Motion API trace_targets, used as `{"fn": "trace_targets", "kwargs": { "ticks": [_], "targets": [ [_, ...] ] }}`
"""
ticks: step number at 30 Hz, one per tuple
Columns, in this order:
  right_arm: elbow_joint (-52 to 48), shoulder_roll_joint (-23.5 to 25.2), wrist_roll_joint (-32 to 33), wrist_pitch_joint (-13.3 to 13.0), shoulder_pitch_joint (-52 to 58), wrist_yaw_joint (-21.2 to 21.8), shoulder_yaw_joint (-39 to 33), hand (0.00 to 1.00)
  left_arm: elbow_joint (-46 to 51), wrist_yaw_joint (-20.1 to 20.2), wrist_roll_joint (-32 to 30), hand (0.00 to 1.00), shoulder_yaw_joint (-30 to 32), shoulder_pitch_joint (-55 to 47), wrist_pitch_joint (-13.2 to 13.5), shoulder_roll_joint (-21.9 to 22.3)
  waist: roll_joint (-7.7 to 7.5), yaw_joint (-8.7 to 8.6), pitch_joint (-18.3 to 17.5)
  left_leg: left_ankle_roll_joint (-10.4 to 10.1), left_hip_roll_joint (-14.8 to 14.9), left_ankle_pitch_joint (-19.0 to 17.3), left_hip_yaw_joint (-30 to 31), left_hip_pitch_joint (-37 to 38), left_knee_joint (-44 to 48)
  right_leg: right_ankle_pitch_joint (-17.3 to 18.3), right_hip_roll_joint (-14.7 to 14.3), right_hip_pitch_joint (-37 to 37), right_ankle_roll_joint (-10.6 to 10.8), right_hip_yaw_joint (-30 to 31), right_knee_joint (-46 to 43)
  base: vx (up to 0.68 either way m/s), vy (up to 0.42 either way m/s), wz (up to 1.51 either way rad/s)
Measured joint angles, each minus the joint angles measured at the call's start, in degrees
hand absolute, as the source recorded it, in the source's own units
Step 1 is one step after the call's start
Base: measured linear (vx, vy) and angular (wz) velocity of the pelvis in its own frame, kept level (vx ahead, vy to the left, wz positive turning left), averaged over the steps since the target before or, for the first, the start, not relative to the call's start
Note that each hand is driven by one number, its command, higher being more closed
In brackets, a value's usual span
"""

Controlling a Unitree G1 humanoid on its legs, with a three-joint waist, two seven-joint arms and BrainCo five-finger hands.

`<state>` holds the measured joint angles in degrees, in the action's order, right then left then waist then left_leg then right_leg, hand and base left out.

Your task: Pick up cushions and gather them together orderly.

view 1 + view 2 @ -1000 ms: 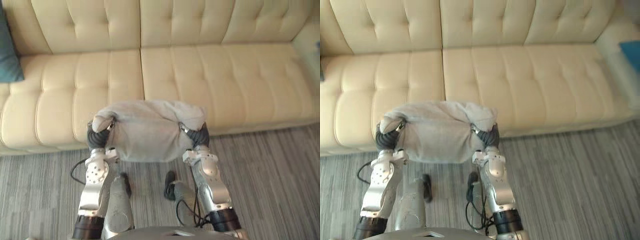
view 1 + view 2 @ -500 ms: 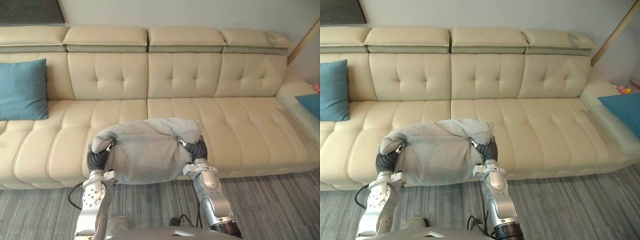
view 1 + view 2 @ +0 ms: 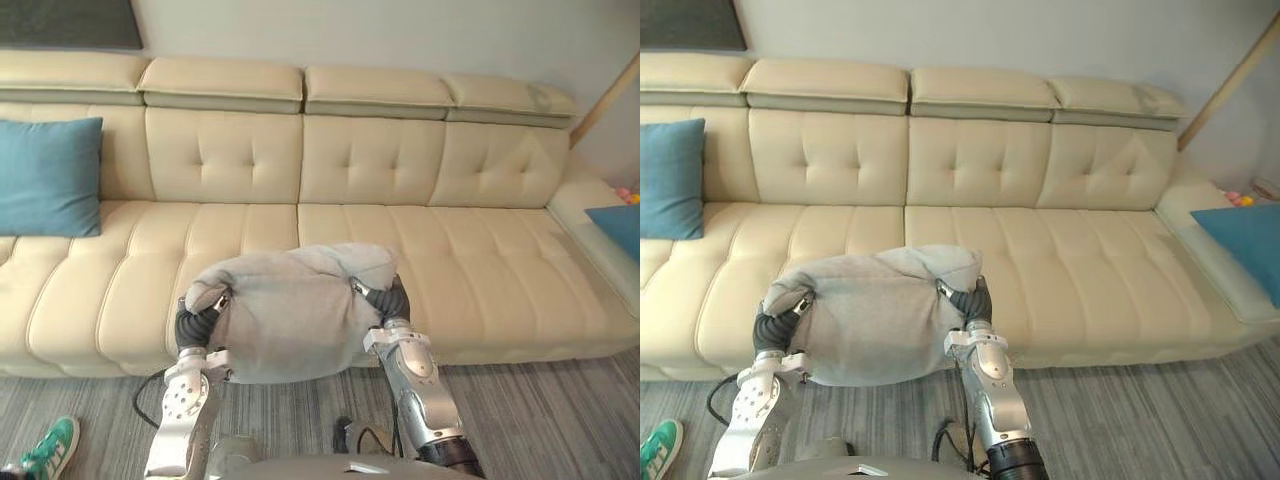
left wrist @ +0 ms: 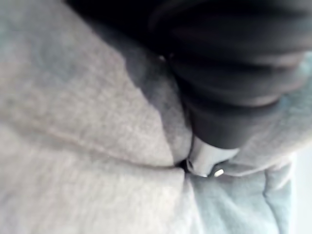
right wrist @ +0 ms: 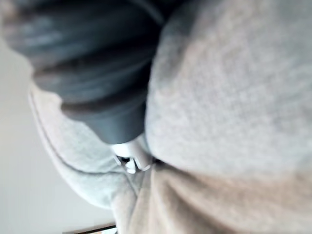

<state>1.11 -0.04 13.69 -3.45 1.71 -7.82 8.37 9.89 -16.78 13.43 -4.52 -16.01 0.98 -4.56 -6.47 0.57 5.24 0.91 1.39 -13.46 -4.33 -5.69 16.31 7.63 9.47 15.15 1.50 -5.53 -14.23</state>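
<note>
Your left hand (image 3: 197, 320) and your right hand (image 3: 390, 298) press into the two opposite sides of the grey cushion (image 3: 295, 310). The cloth folds over them; in the wrist views, a silver gripper tip sticks out of the dark cover and pinches the grey cloth. The grey cushion hangs between the hands, above the front edge of the sofa (image 3: 480, 260), the same as one second ago: the hold has not changed and nothing has slipped. What has changed is the view. One second ago the head looked down at the seat; now it is lifted and you see the whole sofa, with the left blue cushion (image 3: 48, 178) standing against the backrest at the left end and the right blue cushion (image 3: 1245, 245) lying at the far right end. A person's green shoe (image 3: 48, 445) has also come onto the floor (image 3: 560, 420) at the lower left. For the task this means, I think, that the pick is done and you now choose the place: the two blue cushions are well apart, so the grey one must go beside one of them.
</note>
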Motion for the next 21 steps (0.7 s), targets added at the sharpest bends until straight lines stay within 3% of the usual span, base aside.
{"fn": "trace_targets", "kwargs": {
  "ticks": [1,2,4,8,11,13,15,16,19,20,21],
  "targets": [
    [-0.62,-2.13,0.03,-0.19,-1.73,0.18,-0.63,1.00,-0.11,0.06,-0.01,1.00,-0.43,0.73,0.27,1.96,3.70,-1.12,1.36,-1.86,0.39,-2.06,1.88,-2.48,9.78,-3.19,-1.29,-0.12,2.11,-0.39,-1.47,0.17,-0.054,0.56],
    [-0.08,-2.59,0.05,-0.25,-2.29,0.17,-0.70,1.00,-0.36,0.10,-0.03,1.00,-0.49,0.79,0.37,2.76,4.57,-0.85,1.74,-1.65,0.84,-4.34,2.45,-1.81,9.72,-4.06,-1.64,0.19,2.72,-0.40,-2.88,0.13,-0.052,0.29],
    [0.33,-2.80,0.04,0.64,-1.69,0.27,-0.62,1.00,-2.07,0.09,-0.01,1.00,-0.46,0.86,0.36,2.77,4.57,-0.61,1.82,-2.54,0.69,-4.86,2.55,0.37,7.35,-5.03,-2.11,0.71,2.07,1.10,-5.10,0.13,-0.071,0.02],
    [-2.85,-2.97,0.28,0.74,0.67,0.32,-0.99,1.00,-1.70,0.79,1.05,1.00,-1.37,0.63,0.43,3.07,7.20,-1.90,-0.19,-6.53,5.95,-3.53,7.17,1.75,3.09,-3.01,-6.57,-2.26,-0.54,-5.16,-2.24,0.30,-0.171,0.33],
    [-5.10,-3.58,0.99,0.67,2.42,0.34,-2.66,1.00,-1.68,1.11,1.17,1.00,-3.02,0.52,0.39,4.44,7.69,-2.57,-0.76,-8.70,7.54,-0.78,7.83,0.15,6.84,-2.64,-7.96,-5.44,-1.26,-7.48,0.22,0.38,-0.168,0.27],
    [-5.37,-5.21,2.16,0.24,2.51,0.35,-2.85,1.00,-1.68,1.72,1.26,1.00,-3.47,0.50,0.39,5.25,7.88,-2.81,-0.88,-9.10,8.16,0.67,5.34,-1.97,12.90,-2.60,-8.02,-7.63,-1.31,-7.64,1.86,0.28,-0.048,0.11],
    [-5.74,-6.07,2.41,0.12,2.94,0.34,-2.92,1.00,-1.68,2.26,1.26,1.00,-3.61,0.49,0.38,5.38,8.35,-2.73,-1.23,-9.13,8.80,2.81,1.93,-4.59,19.92,-2.62,-7.69,-10.11,-1.33,-7.17,3.86,0.21,0.043,-0.09],
    [-7.31,-6.07,2.44,0.12,4.08,0.28,-2.99,1.00,-1.67,2.59,1.25,1.00,-3.60,0.69,0.36,5.54,8.35,-2.22,-1.21,-8.05,9.37,2.44,-0.54,-6.18,23.65,-2.62,-6.84,-11.75,-1.33,-6.70,5.46,0.17,0.088,-0.04],
    [-9.01,-5.53,2.45,-0.01,5.06,0.22,-3.92,1.00,-1.61,3.32,1.21,1.00,-3.54,0.81,0.32,6.40,8.13,-1.74,-1.07,-5.39,9.19,-1.46,-5.13,-9.37,18.36,-2.61,-3.80,-14.50,-1.26,-7.38,6.79,0.16,0.192,0.28],
    [-8.96,-5.09,2.45,-0.06,5.11,0.19,-4.55,1.00,-1.56,3.40,1.11,1.00,-3.93,0.76,0.33,6.89,8.62,-1.14,-1.31,-4.07,8.60,2.02,-5.70,-8.72,7.11,-2.21,-2.63,-15.08,-0.42,-7.83,5.93,0.11,0.228,0.21],
    [-9.04,-5.13,2.45,-0.08,5.11,0.20,-4.54,1.00,-1.34,3.39,1.09,1.00,-4.02,0.68,0.36,7.23,9.22,-0.84,-1.43,-3.63,8.80,7.50,-5.55,-8.27,2.90,-1.57,-2.72,-15.18,0.67,-7.66,5.32,0.13,0.341,0.00]
  ]
}}
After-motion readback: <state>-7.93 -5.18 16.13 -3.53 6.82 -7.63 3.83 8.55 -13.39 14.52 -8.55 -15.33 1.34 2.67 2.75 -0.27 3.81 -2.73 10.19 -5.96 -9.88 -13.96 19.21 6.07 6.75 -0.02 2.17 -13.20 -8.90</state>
